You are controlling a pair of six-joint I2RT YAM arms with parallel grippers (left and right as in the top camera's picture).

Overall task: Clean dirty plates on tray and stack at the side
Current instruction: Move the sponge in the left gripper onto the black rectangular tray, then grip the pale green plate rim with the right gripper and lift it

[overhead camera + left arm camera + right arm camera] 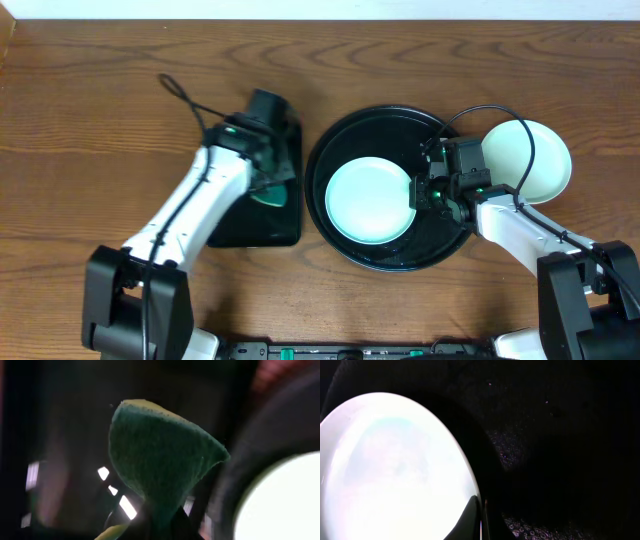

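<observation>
Wood-grain table (100, 90); pale wall (300, 8) beyond tray (345, 130). Left of tray: left gripper (266, 180) clamped on green sponge (160, 455). Inside tray: right gripper (425, 192) closed at plate (368, 200) rim, hold unclear.

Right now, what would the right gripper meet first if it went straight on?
Probably the rim of the pale plate on the round black tray; the right gripper sits right at its edge, depth unclear.
</observation>
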